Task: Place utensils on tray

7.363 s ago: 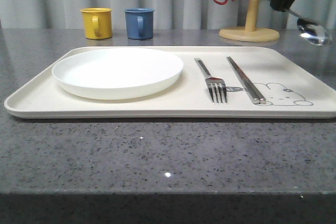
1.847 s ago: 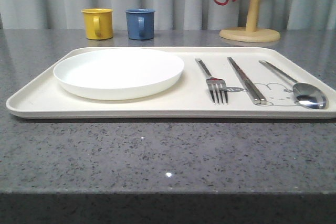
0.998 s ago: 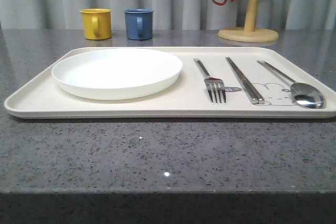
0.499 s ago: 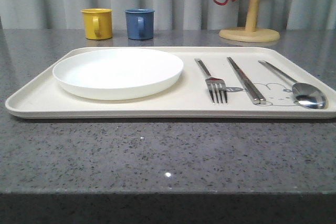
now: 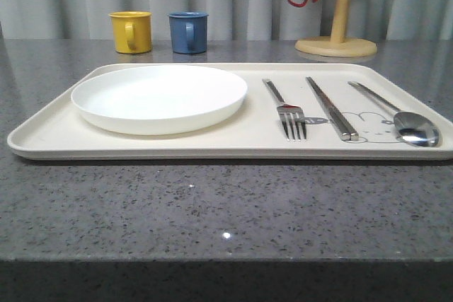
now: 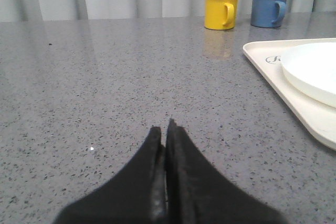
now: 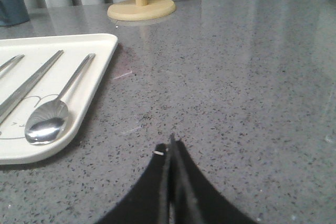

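**A:** Where do your utensils sit right now?

**B:** All three lie flat on the tray [image 5: 49, 136], taking the tray's middle in the front view as the dial centre. The fork [image 5: 287, 107] is out toward 3 o'clock, tines toward you. The chopsticks [image 5: 331, 107] lie just beside it, further along the same direction, crossing the rabbit drawing. The spoon [image 5: 400, 114] is the outermost, near the tray's right rim, bowl toward you. The white plate [image 5: 159, 97] fills the 9 o'clock half. By my reading, the placing looks done.

**A:** And your grippers?

**B:** Your left gripper [image 6: 165, 135] has its fingers pressed together, nothing between them, over bare counter to the left of the tray. Your right gripper [image 7: 172, 148] is likewise closed and empty, over the counter on the far side of the tray's right rim, near the spoon.

**A:** If you had to shift one, how would it behave?

**B:** Expect stiff, polished metal: light, not fragile, but probably slick, and lying so flat that your fingertips get little to bite on. Take the spoon or fork across the narrow handle, around mid-length, so it doesn't tip. The chopsticks you'd want to pinch as a pair, or one may slide free.

**A:** Any risk?

**B:** Mostly a slip, or nudging a neighbour.
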`<state>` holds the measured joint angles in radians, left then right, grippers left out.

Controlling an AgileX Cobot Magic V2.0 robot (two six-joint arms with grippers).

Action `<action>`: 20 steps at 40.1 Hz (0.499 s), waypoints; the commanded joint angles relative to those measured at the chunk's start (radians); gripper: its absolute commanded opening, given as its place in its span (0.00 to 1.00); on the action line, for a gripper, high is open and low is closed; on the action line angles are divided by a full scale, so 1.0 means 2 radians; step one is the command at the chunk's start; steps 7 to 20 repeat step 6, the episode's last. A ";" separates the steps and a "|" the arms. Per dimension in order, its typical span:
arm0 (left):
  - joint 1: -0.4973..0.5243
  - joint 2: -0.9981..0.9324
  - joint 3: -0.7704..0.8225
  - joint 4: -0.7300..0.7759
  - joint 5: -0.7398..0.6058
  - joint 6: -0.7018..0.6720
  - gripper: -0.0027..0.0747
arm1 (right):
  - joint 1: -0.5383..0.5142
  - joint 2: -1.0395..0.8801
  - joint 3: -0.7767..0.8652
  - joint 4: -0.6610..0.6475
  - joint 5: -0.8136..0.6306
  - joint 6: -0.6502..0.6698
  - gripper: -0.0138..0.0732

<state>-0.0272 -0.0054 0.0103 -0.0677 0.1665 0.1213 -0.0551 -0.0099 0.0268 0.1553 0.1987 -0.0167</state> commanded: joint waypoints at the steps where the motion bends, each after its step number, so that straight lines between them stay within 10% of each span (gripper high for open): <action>1: 0.001 -0.012 -0.002 -0.002 -0.044 -0.005 0.01 | -0.003 -0.009 0.000 0.002 -0.037 -0.004 0.08; 20: 0.001 -0.012 -0.002 -0.002 -0.044 -0.005 0.01 | -0.003 -0.009 0.000 0.002 -0.037 -0.004 0.08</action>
